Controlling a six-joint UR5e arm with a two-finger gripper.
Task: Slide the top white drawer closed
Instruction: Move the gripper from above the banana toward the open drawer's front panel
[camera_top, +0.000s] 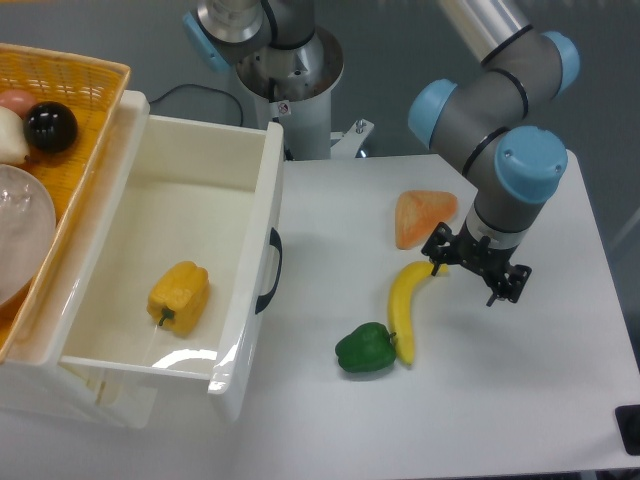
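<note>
Hovering above the table (520, 380), our gripper (468, 272) holds nothing, jaws spread apart. Beside one jaw lies a banana (402, 310); the drawer (170, 270) stands open, well apart.

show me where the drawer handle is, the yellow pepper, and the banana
drawer handle (270, 272), fixed camera view, on the middle of the curved black grip.
yellow pepper (180, 296), fixed camera view, on the middle of its body, inside the top white drawer (252, 220).
banana (402, 305), fixed camera view, on its mid-length, on the table.
</note>
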